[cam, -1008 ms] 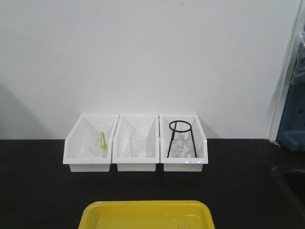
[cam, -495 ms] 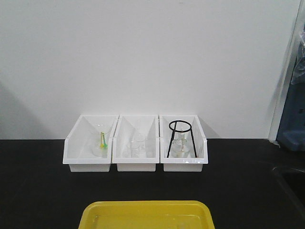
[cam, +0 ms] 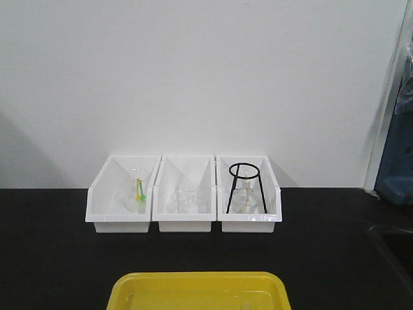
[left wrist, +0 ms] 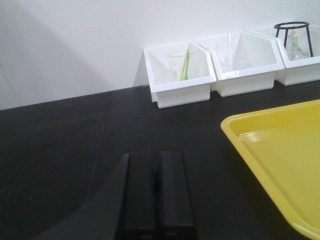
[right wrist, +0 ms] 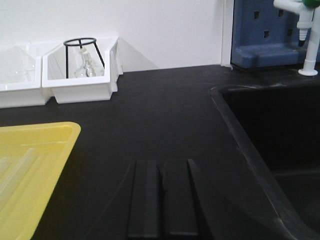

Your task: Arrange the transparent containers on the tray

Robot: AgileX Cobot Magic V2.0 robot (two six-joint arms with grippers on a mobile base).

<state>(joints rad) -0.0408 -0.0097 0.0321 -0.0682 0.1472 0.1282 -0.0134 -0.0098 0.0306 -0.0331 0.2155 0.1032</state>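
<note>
The yellow tray (cam: pixel 199 289) sits at the near edge of the black bench (cam: pixel 51 258), only its far part showing from the front. Something clear and faint lies inside it toward the right, possibly tubes (cam: pixel 242 298), but I cannot make them out for certain; from the right wrist view long pale streaks (right wrist: pixel 17 167) run along the tray's floor.

Three white bins stand side by side against the wall, well apart from the tray. The left bin (cam: pixel 122 194) holds a beaker (cam: pixel 137 192) with a green and yellow stick leaning in it. The middle bin (cam: pixel 185 194) holds clear glassware (cam: pixel 186 197) I can barely pick out. The right bin (cam: pixel 249 194) holds a black wire stand (cam: pixel 245 187) with a clear flask (cam: pixel 244 199) under its ring.

The left gripper (left wrist: pixel 150 192) hangs low over bare bench to the left of the tray, its two dark fingers pressed together with only a thin seam between them and nothing held. The right gripper (right wrist: pixel 161 202) is the same, fingers closed against each other, empty, over the bench between the tray and a black sink (right wrist: pixel 280 150). Beyond the sink stands a blue rack (right wrist: pixel 270 32) and a white tap (right wrist: pixel 305 35).
</note>
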